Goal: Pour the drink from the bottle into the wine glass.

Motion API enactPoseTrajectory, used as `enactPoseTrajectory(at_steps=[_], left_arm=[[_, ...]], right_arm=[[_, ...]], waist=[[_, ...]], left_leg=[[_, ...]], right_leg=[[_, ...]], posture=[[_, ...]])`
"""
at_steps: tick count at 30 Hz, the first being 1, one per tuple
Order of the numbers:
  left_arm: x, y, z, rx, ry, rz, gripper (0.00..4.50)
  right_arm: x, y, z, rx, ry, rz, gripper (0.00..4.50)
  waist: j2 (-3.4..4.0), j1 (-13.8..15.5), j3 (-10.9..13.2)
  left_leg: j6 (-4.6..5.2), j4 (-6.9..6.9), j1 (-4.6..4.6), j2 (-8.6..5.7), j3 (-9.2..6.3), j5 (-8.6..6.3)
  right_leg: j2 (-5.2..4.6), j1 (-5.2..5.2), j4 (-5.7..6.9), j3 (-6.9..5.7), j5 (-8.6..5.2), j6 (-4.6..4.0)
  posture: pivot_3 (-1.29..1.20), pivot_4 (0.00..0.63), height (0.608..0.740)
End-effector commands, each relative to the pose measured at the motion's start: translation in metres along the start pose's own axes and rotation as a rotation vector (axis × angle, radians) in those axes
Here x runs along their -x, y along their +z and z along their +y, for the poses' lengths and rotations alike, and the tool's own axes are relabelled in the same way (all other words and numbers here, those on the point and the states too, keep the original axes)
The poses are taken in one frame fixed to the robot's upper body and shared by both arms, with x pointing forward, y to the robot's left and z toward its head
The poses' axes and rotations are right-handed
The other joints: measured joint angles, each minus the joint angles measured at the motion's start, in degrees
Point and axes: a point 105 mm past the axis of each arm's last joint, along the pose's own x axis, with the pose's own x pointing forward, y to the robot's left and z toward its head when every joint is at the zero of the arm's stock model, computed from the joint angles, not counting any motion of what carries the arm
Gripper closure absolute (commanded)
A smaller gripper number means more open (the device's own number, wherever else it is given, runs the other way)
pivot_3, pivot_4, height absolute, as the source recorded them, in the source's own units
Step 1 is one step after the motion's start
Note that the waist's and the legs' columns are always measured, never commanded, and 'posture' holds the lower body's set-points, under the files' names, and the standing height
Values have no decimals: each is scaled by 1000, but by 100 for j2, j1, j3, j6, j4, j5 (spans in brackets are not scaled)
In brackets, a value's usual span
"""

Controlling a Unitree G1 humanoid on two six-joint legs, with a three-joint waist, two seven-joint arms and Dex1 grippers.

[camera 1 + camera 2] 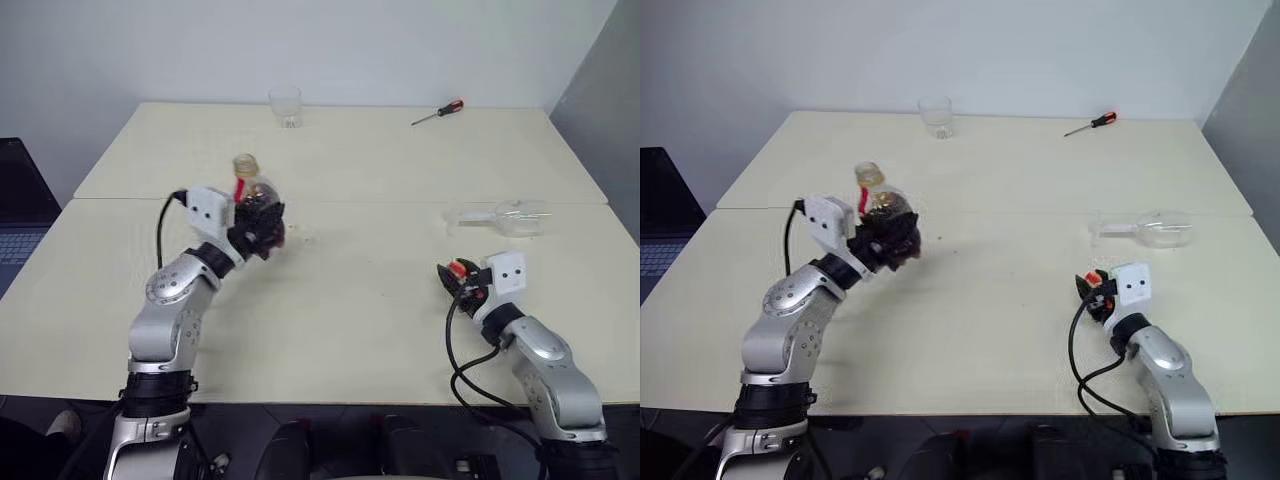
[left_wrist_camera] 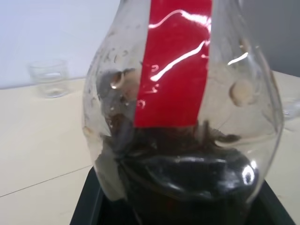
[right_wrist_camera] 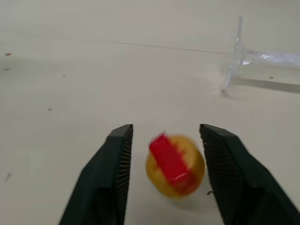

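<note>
One bottle (image 1: 254, 196), neck open, dark drink (image 2: 187, 168) low inside, clamped upright in left tool (image 1: 262, 226) above the table (image 1: 360, 310). One wine glass (image 1: 503, 217) lying on its side at the right, near right tool (image 1: 452, 278). Right tool's fingers (image 3: 112, 173) apart, one yellow cap (image 3: 175, 165) between them, blurred. One tumbler (image 1: 286, 106), one screwdriver (image 1: 438, 112) at far edge.
</note>
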Motion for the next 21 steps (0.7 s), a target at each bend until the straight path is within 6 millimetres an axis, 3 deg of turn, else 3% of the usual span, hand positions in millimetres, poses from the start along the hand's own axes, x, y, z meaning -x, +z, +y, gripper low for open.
enactPoseTrajectory(at_steps=[1, 4, 8, 13, 21], left_arm=[[-2, 23, -3, -36, 28, -90, 2685], [5, 21, 0, -38, 62, -82, 2685], [20, 18, 25, -55, 171, -59, 2685], [36, 14, 68, -100, 329, -40, 2685], [50, 8, 124, -134, 526, -42, 2685]], right_arm=[[-3, 7, 3, 4, 13, -23, 916], [-3, 13, 6, 15, 34, -36, 28], [3, 40, 19, 33, 139, -124, 28], [11, 70, 47, 195, 334, -203, 28], [24, 90, 116, 293, 799, -288, 28]], waist=[[-4, 1, 3], [-6, 0, 4], [-5, -20, 4], [-6, -19, 5], [-47, 6, 25]], left_leg=[[0, 2, -2, -1, 0, 0], [0, 2, -1, 3, -5, 0], [0, -2, 7, 11, -6, 0], [1, -2, 7, 9, -7, 0], [1, 2, 6, 7, -14, 0]], right_leg=[[-2, 0, 0, 0, 0, 1], [-4, 0, 4, -1, 1, 1], [-1, 0, 7, -1, 1, 0], [1, 1, 5, -6, 1, 0], [-1, 3, 5, -14, 1, 0]], posture=[[0, 150, 740], [0, 150, 740], [0, 150, 740], [0, 150, 740], [0, 150, 740]])
